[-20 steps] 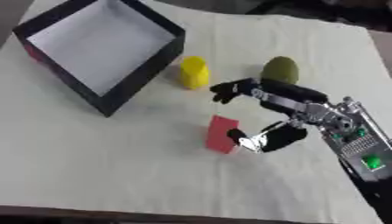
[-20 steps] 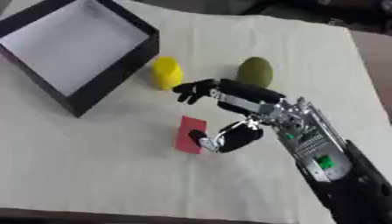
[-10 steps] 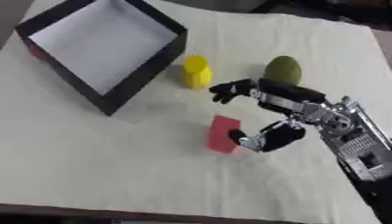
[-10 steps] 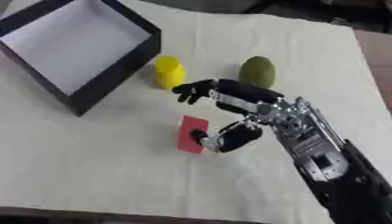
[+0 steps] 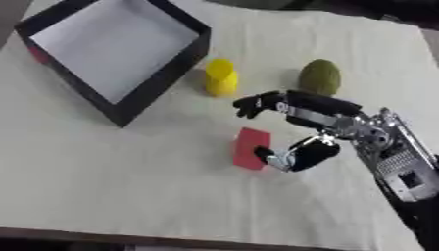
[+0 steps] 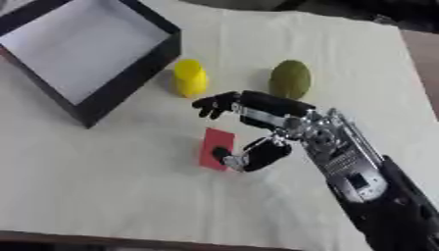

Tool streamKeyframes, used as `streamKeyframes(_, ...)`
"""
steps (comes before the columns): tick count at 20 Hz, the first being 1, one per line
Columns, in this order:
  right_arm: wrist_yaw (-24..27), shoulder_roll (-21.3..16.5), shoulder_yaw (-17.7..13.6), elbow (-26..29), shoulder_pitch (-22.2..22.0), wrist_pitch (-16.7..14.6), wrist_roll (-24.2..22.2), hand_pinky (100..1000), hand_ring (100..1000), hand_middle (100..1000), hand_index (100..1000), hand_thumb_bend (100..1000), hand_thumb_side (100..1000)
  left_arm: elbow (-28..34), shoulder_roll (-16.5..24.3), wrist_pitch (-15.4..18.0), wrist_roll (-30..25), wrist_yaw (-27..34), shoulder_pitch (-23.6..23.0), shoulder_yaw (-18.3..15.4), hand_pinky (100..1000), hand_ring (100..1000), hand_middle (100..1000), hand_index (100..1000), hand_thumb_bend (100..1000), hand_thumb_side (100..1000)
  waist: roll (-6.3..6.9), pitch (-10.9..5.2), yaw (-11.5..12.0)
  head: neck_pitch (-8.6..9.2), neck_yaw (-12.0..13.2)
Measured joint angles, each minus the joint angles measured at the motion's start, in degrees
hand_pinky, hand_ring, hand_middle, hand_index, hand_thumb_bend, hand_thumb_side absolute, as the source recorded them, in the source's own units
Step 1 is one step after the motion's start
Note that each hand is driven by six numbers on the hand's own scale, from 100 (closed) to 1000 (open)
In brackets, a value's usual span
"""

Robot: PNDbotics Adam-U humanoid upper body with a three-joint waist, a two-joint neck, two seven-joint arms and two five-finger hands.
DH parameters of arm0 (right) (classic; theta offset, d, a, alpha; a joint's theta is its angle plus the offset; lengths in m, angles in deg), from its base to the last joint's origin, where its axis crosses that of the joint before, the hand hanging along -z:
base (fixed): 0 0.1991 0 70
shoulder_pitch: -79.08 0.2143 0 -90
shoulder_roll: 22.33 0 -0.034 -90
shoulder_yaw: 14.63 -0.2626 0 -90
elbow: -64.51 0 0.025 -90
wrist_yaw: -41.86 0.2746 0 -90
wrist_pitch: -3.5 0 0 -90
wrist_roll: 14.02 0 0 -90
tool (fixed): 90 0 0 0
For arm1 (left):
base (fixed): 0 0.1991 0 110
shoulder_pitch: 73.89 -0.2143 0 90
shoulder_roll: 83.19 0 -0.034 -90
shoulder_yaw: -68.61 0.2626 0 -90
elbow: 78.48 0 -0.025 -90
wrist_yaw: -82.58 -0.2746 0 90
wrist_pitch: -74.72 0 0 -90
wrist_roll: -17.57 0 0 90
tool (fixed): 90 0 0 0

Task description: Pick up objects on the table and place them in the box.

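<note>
A red block (image 5: 250,147) lies on the cloth in the middle of the table. My right hand (image 5: 319,120) reaches in from the right and hovers over it, open. Its thumb (image 5: 291,158) is above the block's right edge, while the fingers (image 5: 256,104) stretch above the block's far side without closing on it. A yellow cylinder (image 5: 220,77) stands next to the black box (image 5: 163,78), whose inside is white. An olive-green oval object (image 5: 320,77) lies behind my hand. My left hand is not visible.
The box sits at the far left of the cream cloth (image 5: 103,186). A red strip (image 5: 37,54) shows at the box's outer left side. The table's front edge runs along the bottom of the view.
The hand has barely shifted; the thumb stays above the red block's right edge. The whole picture moved slightly with the camera.
</note>
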State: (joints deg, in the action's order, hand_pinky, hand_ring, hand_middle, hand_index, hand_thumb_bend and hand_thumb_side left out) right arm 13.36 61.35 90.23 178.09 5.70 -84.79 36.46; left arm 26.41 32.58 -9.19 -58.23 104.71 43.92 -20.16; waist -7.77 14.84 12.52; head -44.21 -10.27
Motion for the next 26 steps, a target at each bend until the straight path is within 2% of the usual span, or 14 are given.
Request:
streamKeyframes(1, -0.09, 0.13, 0.00, 0.00, 0.00, 0.13, -0.13, 1000, 846, 838, 987, 171, 139, -0.05, -0.01, -0.03, -0.03, 0.00, 0.00, 0.01, 980, 619, 916, 815, 114, 770, 0.00, 0.12, 0.00, 0.00, 0.00)
streamKeyframes(2, -0.24, 0.30, 0.00, 0.00, 0.00, 0.29, -0.28, 1000, 846, 839, 988, 168, 196, -0.15, -0.04, -0.04, -0.04, 0.00, 0.01, 0.01, 980, 619, 916, 815, 115, 770, 0.00, 0.18, 0.00, 0.00, 0.00)
streamKeyframes(14, -3.10, 0.92, 0.09, -0.43, -0.57, 1.98, -1.50, 1000, 852, 840, 988, 181, 320, -0.35, -0.44, 0.07, -0.17, 0.00, 0.35, 0.01, 981, 619, 916, 812, 112, 769, 0.00, 0.46, -0.06, 0.00, -0.17)
streamKeyframes(26, -6.84, 1.44, 0.47, -2.80, -1.29, 1.32, -1.33, 1000, 859, 842, 987, 236, 375, -0.63, -0.44, 0.20, -0.32, 0.00, 0.52, 0.03, 982, 620, 917, 813, 113, 767, 0.00, 0.51, -0.08, 0.00, -0.17)
